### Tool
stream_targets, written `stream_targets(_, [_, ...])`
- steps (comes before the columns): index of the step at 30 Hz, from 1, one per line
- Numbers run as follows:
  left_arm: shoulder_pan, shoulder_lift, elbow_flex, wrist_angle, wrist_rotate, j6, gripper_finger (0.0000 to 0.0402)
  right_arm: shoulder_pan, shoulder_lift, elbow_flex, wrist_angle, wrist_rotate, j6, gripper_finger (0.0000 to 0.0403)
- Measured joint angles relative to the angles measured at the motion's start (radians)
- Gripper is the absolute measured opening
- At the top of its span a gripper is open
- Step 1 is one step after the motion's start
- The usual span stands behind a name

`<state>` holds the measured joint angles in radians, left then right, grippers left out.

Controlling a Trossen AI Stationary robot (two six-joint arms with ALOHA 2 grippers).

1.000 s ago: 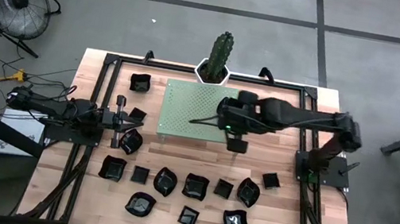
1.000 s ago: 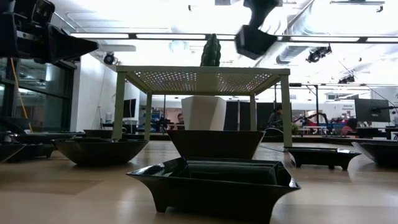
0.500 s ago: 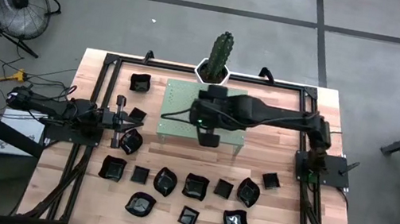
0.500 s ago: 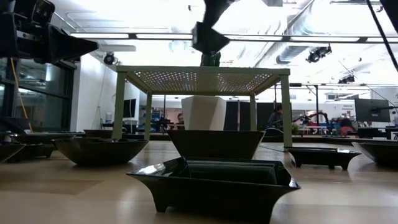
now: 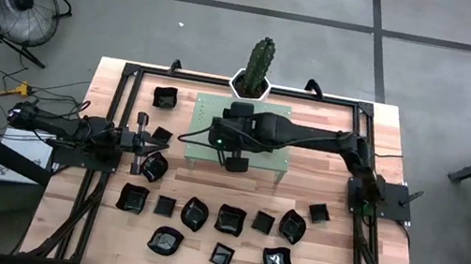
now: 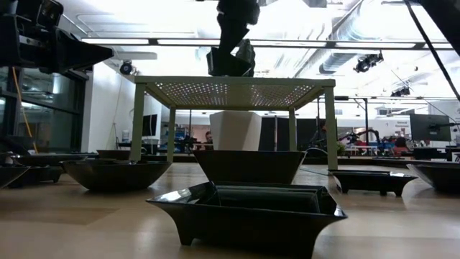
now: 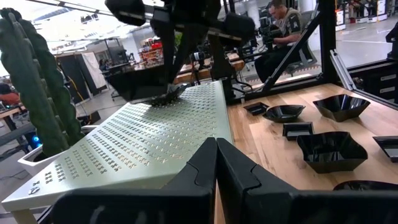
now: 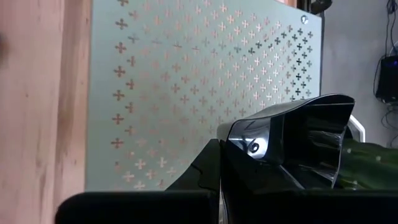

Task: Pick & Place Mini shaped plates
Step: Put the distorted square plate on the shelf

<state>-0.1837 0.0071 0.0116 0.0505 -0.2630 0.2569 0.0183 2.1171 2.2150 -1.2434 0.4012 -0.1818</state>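
My right gripper (image 5: 233, 136) reaches over the pale green perforated stand (image 5: 211, 109) and is shut on a glossy black mini plate (image 8: 298, 137). In the low view the plate (image 6: 230, 62) hangs just above the stand top (image 6: 287, 85). The left wrist view shows the same plate (image 7: 146, 84) low over the stand. My left gripper (image 7: 216, 158) waits shut at the table's left edge (image 5: 151, 138). Several more black plates (image 5: 230, 218) rest on their bases on the near half of the table. My right gripper pinches the black plate by its rim (image 8: 249, 146) between the two fingers, which come from above and point down. The plate hangs tilted below the fingers, close over the stand. I cannot tell whether its lower edge (image 7: 165, 98) touches the stand.
A cactus in a white pot (image 5: 252, 73) stands right behind the stand at the far edge. One plate (image 5: 165, 97) sits left of the stand and another (image 5: 154, 167) lies near my left gripper. The black frame rails (image 5: 115, 113) run along both table sides.
My right gripper has carried the plate toward the table's left, from over the stand's right end to over the stand's middle, and has then come down until the plate hangs just above the stand top.
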Motion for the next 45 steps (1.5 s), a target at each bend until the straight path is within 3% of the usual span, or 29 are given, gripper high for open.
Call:
stream_targets(10, [0.000, 0.000, 0.000, 0.000, 0.000, 0.000, 0.0000, -0.025, 0.023, -0.005, -0.008, -0.025, -0.003, 0.0000])
stream_targets(27, [0.000, 0.000, 0.000, 0.000, 0.000, 0.000, 0.0000, -0.027, 0.030, -0.006, -0.117, -0.037, 0.156, 0.0000])
stream_targets(45, [0.000, 0.000, 0.000, 0.000, 0.000, 0.000, 0.0000, -0.024, 0.030, -0.006, -0.034, -0.034, 0.094, 0.0000])
